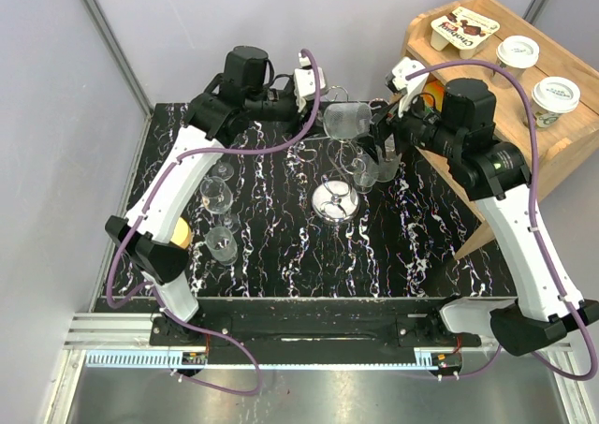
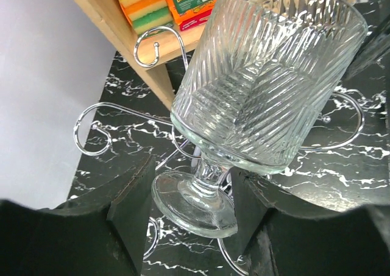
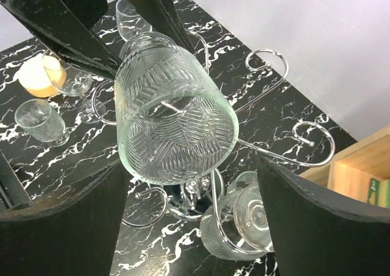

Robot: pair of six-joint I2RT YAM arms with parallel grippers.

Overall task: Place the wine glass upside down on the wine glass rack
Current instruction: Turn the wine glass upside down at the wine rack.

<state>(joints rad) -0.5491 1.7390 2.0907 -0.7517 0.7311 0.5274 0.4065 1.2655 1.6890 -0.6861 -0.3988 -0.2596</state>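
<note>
so the left pincer (image 2: 194,194) is gripping the wine glass (image 1: 348,120) by its foot, holding it tilted over the rack (image 1: 334,200), and the right pincer (image 3: 190,166) is hanging wide open around the bowl

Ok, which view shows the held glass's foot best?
Left wrist: the foot sits large and sharp in the left gripper. Right wrist looks into the bowl, with the foot behind it. Top shows the glass small, foot unclear.

The wine glass (image 2: 268,75) is clear, herringbone-ribbed; the table (image 1: 281,246) black with white veins.
</note>
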